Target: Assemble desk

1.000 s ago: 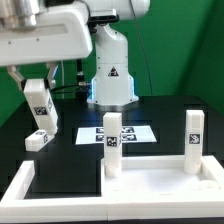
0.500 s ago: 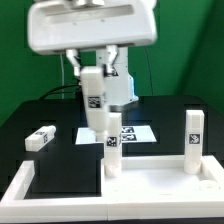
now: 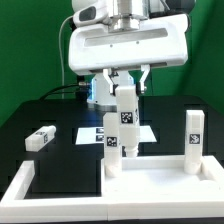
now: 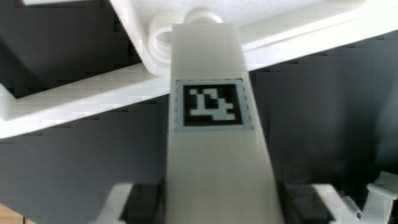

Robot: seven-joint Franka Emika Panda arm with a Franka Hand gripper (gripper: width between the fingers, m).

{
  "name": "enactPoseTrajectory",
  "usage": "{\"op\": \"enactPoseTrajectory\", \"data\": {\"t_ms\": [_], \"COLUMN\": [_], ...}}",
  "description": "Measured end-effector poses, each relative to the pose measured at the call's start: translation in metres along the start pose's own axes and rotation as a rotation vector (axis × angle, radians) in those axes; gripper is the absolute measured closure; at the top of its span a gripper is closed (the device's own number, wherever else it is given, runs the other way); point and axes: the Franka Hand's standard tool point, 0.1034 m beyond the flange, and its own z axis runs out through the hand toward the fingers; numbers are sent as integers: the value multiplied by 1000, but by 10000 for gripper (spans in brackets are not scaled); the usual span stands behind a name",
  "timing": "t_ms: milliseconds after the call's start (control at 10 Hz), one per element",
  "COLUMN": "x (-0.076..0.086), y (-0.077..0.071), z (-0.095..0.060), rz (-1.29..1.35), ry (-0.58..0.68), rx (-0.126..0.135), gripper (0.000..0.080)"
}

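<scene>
Since half a second ago the gripper [image 3: 127, 88], jaws clamped on the held leg [image 3: 126, 120], has swung toward the exterior view's right, over the far edge of the tabletop [image 3: 160, 195]. The held leg hangs upright just beside the corner leg [image 3: 110, 160] standing far left. The right leg [image 3: 193, 140] stands well apart, the tabletop between them bare, and the loose leg [image 3: 40, 137] lies off left.
</scene>
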Motion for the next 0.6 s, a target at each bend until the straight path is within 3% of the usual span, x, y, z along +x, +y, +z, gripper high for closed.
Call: {"op": "enactPoseTrajectory", "data": {"t_ms": [100, 200, 300, 400, 600], "x": [-1, 10, 18, 16, 16], "y": [-28, -66, -94, -108, -105], "z": [4, 9, 14, 15, 16], "rz": [-70, -156, -165, -122, -143], "ry": [-9, 7, 16, 15, 14], "rx": [5, 20, 32, 42, 41], "gripper": [509, 509, 509, 509, 509]}}
